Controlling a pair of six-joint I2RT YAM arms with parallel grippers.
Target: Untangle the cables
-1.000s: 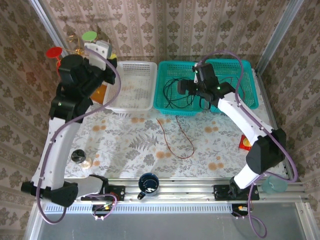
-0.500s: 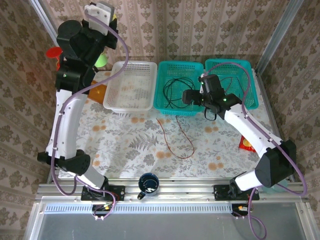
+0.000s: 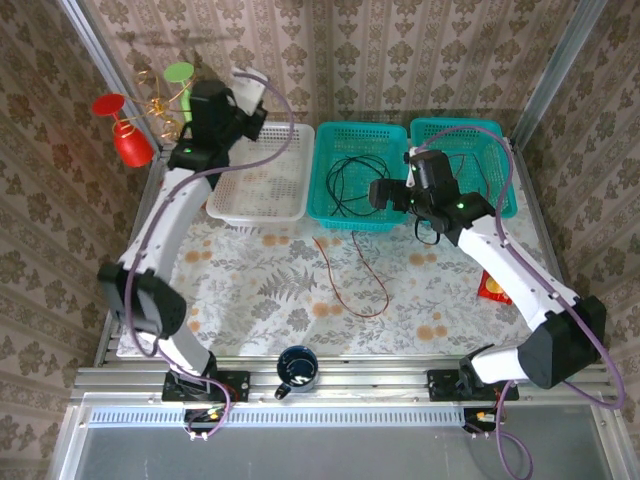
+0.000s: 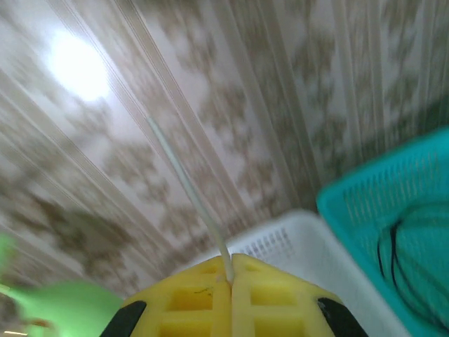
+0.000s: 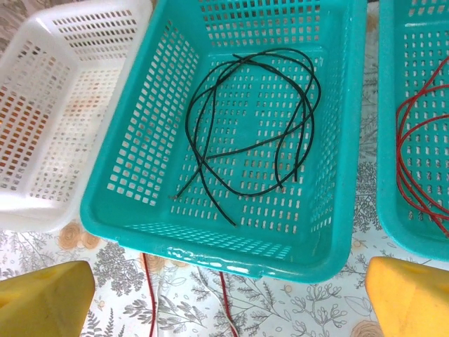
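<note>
Floral tablecloth [image 3: 250, 290], patterned wallpaper behind: looped thin black cables [image 5: 245, 126] lie in the middle teal plastic basket [image 5: 140, 140], thin red cables [image 5: 414, 154] in the right-hand teal basket [image 5: 389, 105], and one loose red cable [image 3: 328, 268] at centre frame. The right gripper [image 5: 228, 295] hangs spread wide by the middle basket's near rim. The left gripper [image 4: 230, 261], upper left above the white plastic basket [image 3: 258, 180], is pressed closed. A dark mug [image 3: 297, 368] stands at lower centre.

I find no writing, number or brand that I can read in any of my views. The small red packet [image 3: 492, 288] by the table's right edge is too small and blurred for me to tell what it bears.
</note>
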